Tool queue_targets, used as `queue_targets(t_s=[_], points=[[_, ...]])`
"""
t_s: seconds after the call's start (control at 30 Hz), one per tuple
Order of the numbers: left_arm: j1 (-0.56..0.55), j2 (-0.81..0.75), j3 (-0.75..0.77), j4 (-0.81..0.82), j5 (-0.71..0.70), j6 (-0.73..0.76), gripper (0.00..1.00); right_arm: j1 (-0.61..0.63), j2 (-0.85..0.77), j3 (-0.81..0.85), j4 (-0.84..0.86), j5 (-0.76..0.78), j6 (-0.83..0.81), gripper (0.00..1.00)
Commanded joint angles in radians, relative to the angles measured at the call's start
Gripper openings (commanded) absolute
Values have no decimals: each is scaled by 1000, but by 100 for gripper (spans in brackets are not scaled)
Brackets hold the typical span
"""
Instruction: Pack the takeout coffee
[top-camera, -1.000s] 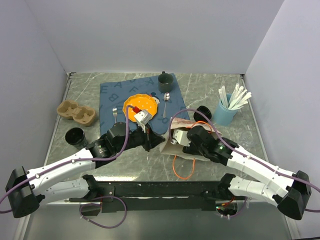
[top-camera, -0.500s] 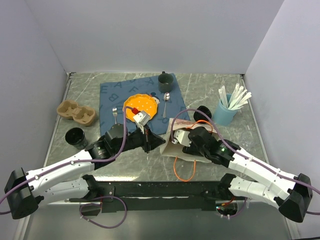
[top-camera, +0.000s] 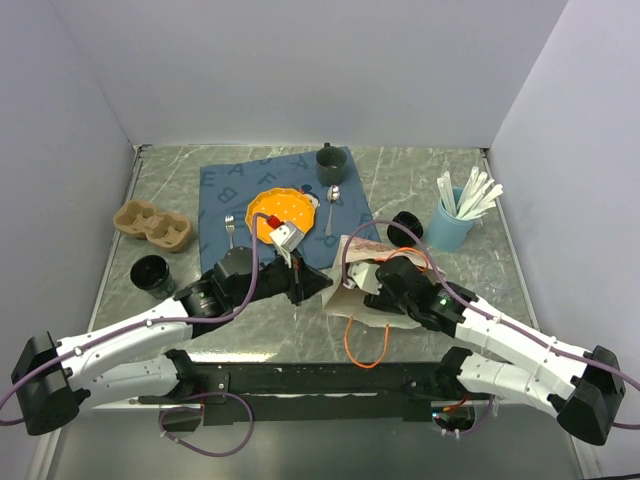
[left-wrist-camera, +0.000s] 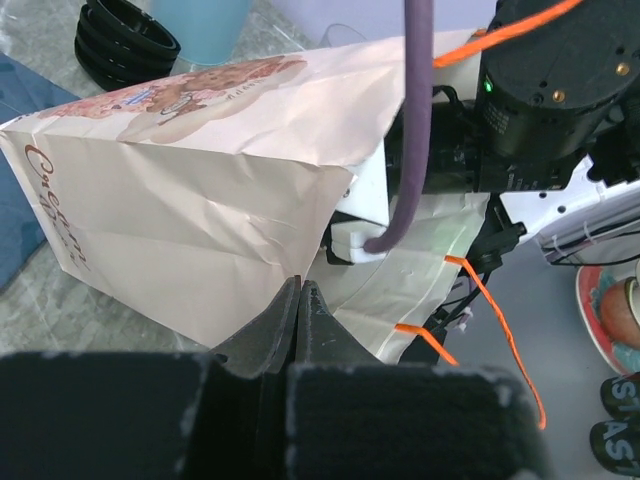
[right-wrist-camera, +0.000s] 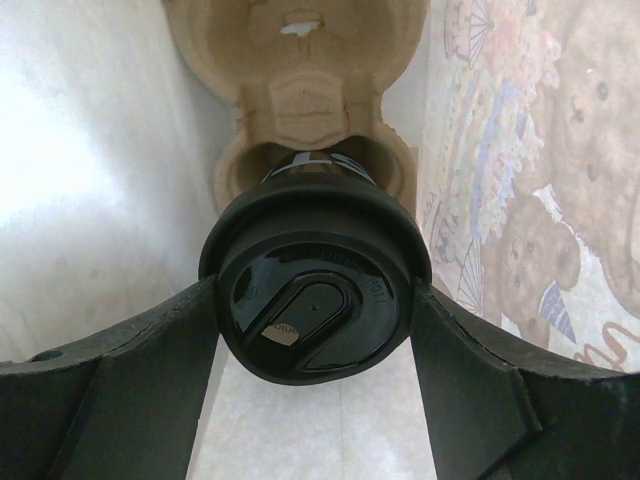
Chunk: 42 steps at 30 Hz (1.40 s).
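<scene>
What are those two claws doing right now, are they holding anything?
Left gripper: shut, pinching the edge of the paper bag.
Right gripper: closed around the lidded coffee cup, inside the bag.

Top view: right tool (right-wrist-camera: 315, 335) fingertips hidden inside paper bag (top-camera: 340, 290), behind bag wall; left tool (left-wrist-camera: 300, 292) tip too small to tell grip.
Right wrist view: coffee cup (right-wrist-camera: 315, 300) body hidden under own lid; cup carrier (right-wrist-camera: 300, 90) far end cut by top edge; tool fingers (right-wrist-camera: 120, 380) cut by bottom edge.
Left wrist view: tool body blurred dark mass, near edge; lid stack (left-wrist-camera: 125, 30) and blue cup (left-wrist-camera: 200, 25) cut by top edge; bag interior hidden.
</scene>
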Motion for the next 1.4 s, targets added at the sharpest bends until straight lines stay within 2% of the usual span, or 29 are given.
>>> queue_targets(t_s=[0.0, 0.2, 0.6, 1.03, 1.37], points=[[-3, -18, 55, 15, 30, 55, 1, -9, 31, 60, -7, 10, 69, 32], [-1, -62, 13, 35, 38, 59, 1, -9, -8, 0, 25, 47, 57, 32], [-7, -78, -38, 67, 43, 50, 1, -8, 18, 11, 139, 132, -21, 31], [-6, -44, -30, 87, 32, 39, 1, -3, 5, 63, -21, -43, -12, 31], [-6, -26, -27, 74, 44, 16, 1, -17, 72, -30, 163, 0, -37, 31]])
